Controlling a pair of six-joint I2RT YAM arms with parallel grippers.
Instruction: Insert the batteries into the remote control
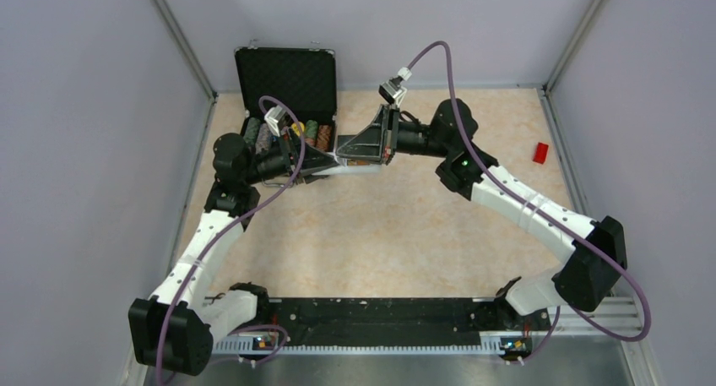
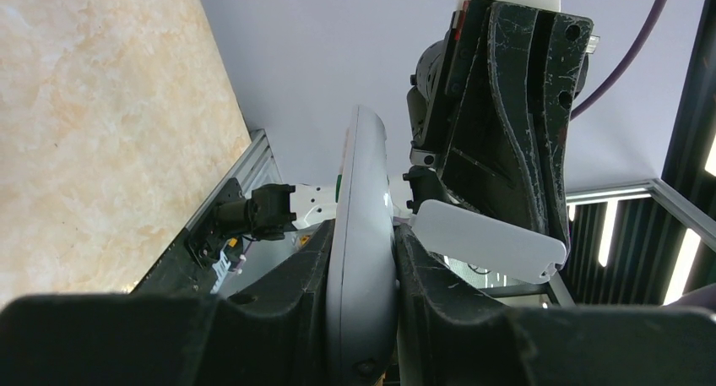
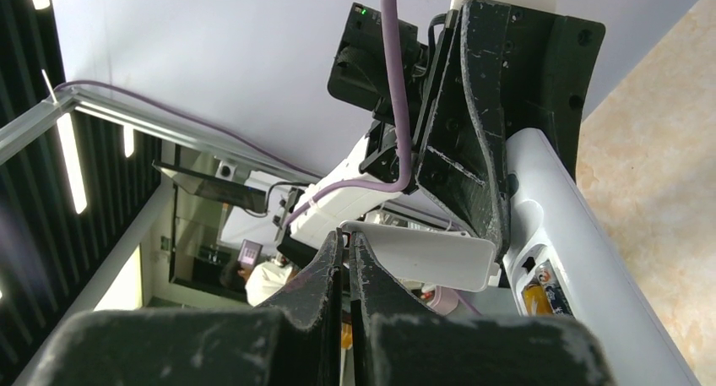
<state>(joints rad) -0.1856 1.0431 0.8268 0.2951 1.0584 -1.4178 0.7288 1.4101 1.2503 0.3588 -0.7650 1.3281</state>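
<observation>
White remote control (image 2: 363, 166) lengthwise L-R, L claw (image 2: 363, 238) clamping it, R claw (image 3: 346, 244) pinching cover (image 3: 422, 255)

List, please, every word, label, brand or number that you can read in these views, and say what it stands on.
Readable text: none in any view.
Orange patch in the open bay of the remote control: any print is too blurred to read.
Small tags on the base rail: too small to read.
White cover at the right claw: blank on the side that shows.
</observation>
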